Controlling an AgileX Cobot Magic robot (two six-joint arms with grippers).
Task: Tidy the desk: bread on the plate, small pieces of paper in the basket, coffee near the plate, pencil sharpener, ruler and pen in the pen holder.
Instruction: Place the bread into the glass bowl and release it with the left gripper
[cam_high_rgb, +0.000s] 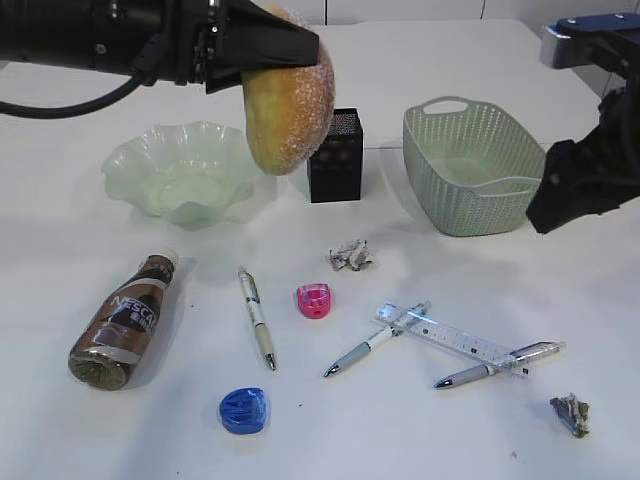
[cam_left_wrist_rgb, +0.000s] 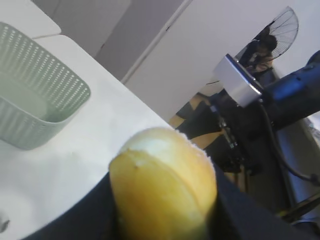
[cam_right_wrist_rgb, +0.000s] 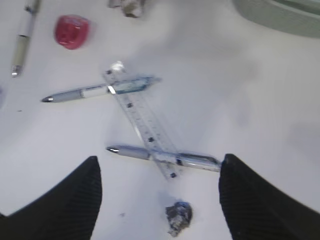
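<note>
Bread, an oval golden-brown crusty roll (cam_high_rgb: 290, 100), hangs clamped between the half-spread black jaws of the left gripper (cam_high_rgb: 262, 48), raised above the white desk (cam_high_rgb: 90, 440) at about 2 o'clock from the pale green ruffled translucent plate (cam_high_rgb: 130, 165), and in front of the black mesh pen holder (cam_high_rgb: 335, 165). Right gripper (cam_right_wrist_rgb: 160, 195): jaws wide apart, holding nothing, above the clear plastic ruler (cam_right_wrist_rgb: 142, 125) crossed by two grey pens; a crumpled paper wad (cam_right_wrist_rgb: 178, 216) lies at 6 o'clock between its fingers (cam_right_wrist_rgb: 75, 200).
</note>
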